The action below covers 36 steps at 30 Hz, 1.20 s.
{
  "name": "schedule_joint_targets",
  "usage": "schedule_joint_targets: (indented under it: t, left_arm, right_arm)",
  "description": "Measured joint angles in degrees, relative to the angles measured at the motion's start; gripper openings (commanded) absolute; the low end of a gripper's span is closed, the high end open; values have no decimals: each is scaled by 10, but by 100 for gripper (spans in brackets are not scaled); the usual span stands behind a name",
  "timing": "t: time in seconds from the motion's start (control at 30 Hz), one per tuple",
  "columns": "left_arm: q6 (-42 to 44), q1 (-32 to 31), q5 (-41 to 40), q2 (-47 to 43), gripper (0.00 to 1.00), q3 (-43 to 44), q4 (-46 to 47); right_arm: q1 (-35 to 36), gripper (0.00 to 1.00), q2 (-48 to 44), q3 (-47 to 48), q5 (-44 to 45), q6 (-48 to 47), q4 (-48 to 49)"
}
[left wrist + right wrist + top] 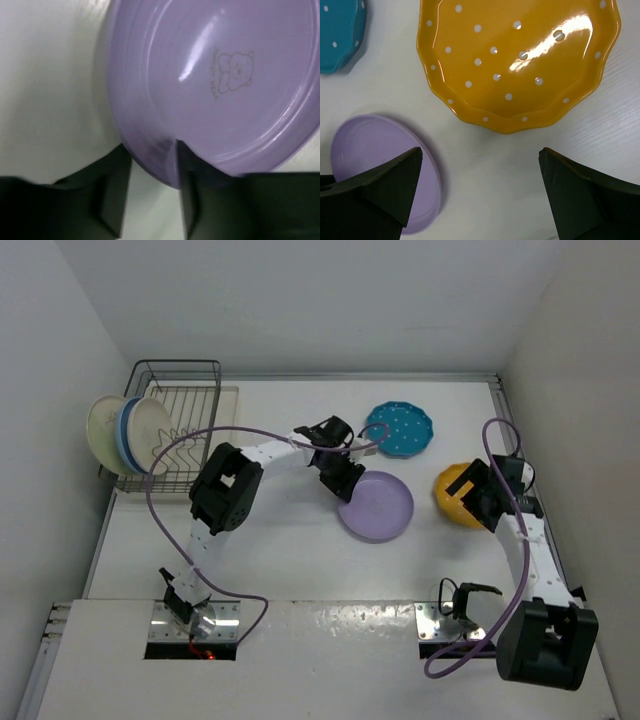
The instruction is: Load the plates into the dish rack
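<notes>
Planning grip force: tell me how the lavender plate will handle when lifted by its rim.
The lavender plate, with its printed bear mark, looks like moulded plastic: probably light, stiff, not brittle. Its glossy glare suggests a slippery rim. Shallow and wide, it should slide rather than tip if pushed.
</notes>
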Motion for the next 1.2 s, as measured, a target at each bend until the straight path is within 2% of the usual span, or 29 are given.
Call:
schedule_joint_targets:
  t: [0.03, 0.1, 0.17, 0.33, 0.47, 0.63, 0.77, 0.87, 0.97, 1.2]
  left_arm:
    - [-2, 2, 2, 5, 19, 1, 0]
    - [-17, 4, 1, 9, 1, 3, 4]
    - [-24, 6, 10, 12, 0, 13, -10]
    - [-12, 13, -57, 12, 0, 57, -78]
    - [47, 49, -180, -19, 0, 121, -118]
    - [159, 114, -443, -141, 0, 131, -104]
    - [252, 163, -651, -240, 0, 115, -40]
    - [293, 196, -749, -290, 0, 78, 24]
    - [323, 233, -805, -318, 0, 29, 82]
    - [416, 323, -874, -344, 0, -126, 248]
  right_arm:
    - [0, 100, -4, -3, 0, 1, 0]
    - [-1, 100, -11, -5, 0, 2, 0]
    - [-1, 100, -18, -5, 2, 2, 1]
    - [-1, 100, -27, -5, 4, 2, 1]
    - [-2, 100, -26, -5, 4, 3, 2]
    - [-2, 100, -20, -3, 2, 9, 8]
    - [-2, 100, 5, 15, -10, 19, 15]
    - [-2, 100, 27, 40, -21, 25, 21]
    - [0, 100, 48, 69, -28, 29, 25]
    - [14, 100, 69, 128, -32, 31, 30]
